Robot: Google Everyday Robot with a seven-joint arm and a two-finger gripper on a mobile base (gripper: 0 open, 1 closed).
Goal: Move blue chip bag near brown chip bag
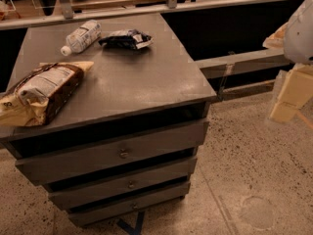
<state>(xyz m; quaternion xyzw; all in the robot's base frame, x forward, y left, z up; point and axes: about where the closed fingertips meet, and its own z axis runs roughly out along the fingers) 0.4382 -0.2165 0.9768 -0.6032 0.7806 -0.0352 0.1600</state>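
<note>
Three items are laid on a grey drawer cabinet (146,77): the blue chip bag (126,38) at its far edge, a plastic bottle (80,35) just beside it, and the brown chip bag (41,92) at its near left corner. The gripper (292,94) is held off the cabinet's right side; it is open. The blue bag is judged light, soft and crinkly, best pinched across its middle.

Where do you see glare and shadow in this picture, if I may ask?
In the camera view, a soft sheen lies on the cabinet top between the blue chip bag and the brown chip bag; the drawer gaps are dark; the gripper, at the right edge, looks pale.
</note>
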